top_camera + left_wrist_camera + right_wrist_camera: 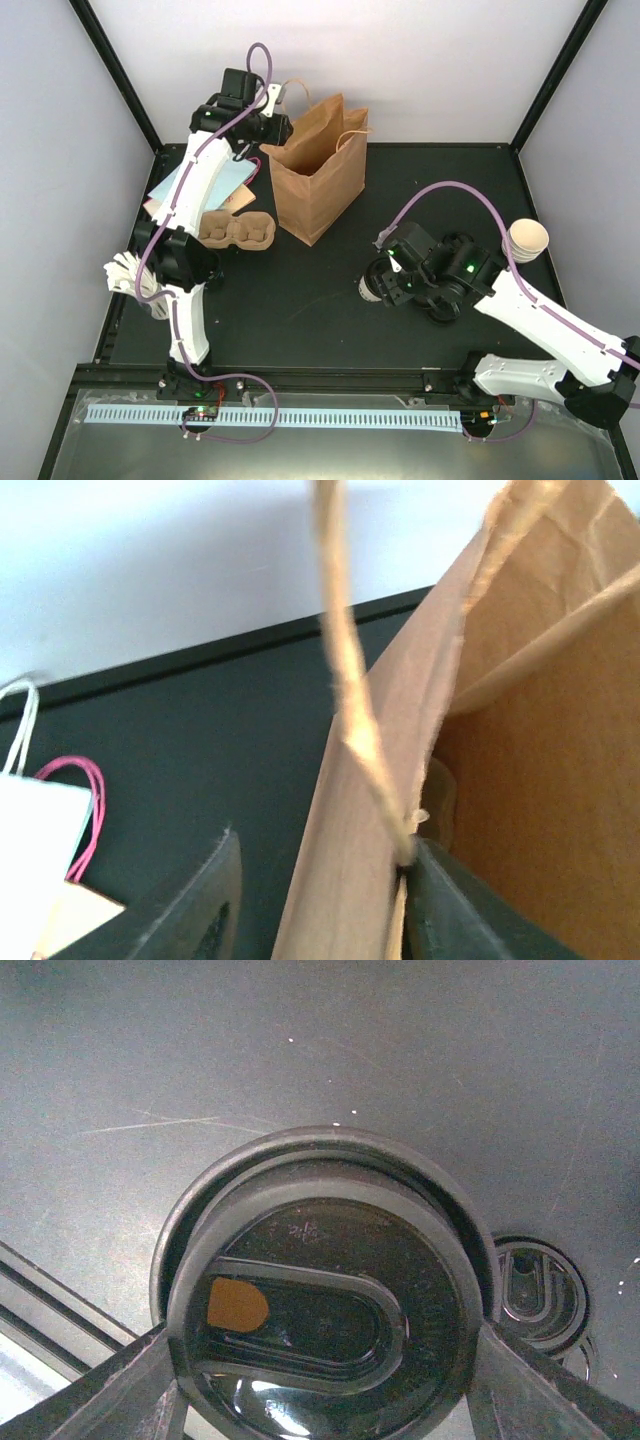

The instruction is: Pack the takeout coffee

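Black lidded cup (320, 1290) between right jaws

Showing white shells (195, 190) and black joints (180, 262) throughout. Trailing purple cables (445, 185) along them. Glowing green at small lights (467, 268), ending in dark fingers (205, 910).
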Tool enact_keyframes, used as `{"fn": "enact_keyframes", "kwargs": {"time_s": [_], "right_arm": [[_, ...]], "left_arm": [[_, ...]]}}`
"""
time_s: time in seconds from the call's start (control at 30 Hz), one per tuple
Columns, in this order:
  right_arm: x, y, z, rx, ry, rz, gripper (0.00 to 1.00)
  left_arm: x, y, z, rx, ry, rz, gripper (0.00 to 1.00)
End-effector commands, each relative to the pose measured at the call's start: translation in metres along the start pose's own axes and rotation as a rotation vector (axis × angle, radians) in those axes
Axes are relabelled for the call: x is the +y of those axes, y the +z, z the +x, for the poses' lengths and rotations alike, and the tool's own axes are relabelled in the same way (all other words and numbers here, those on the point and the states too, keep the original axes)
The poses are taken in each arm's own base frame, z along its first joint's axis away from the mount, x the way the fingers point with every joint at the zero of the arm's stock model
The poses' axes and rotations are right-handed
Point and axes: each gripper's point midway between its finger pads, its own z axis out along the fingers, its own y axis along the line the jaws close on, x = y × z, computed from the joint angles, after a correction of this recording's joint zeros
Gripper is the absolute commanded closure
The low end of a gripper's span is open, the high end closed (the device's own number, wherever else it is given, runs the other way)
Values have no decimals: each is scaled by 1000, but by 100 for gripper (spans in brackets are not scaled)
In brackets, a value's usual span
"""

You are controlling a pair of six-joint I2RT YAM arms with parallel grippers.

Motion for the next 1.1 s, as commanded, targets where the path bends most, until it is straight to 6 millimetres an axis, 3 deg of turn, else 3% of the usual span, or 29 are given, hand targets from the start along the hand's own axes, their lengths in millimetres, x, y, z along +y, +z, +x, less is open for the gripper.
{"fn": "enact_keyframes", "kwargs": {"time_s": [0.0,0.07,0.17,0.43,0.77,1.07], "right_arm": [[-3,-22,-8,-50,10,-4,30],[-4,-28,-10,-59,11,0,31],[-6,-38,-14,-75,11,4,31],[-18,-67,-20,-144,32,38,31],[-56,-85,-8,-151,101,214,35],[-80,-93,6,-152,169,324,36]], "left_arm": [[-26,-4,-23,-75,7,158,60],[-30,-1,-20,-63,6,192,72],[-35,-2,-18,-56,-4,217,97],[-52,-35,-13,-66,22,266,99],[-78,-96,21,-101,63,319,99],[-85,-131,58,-122,91,331,99]]}}
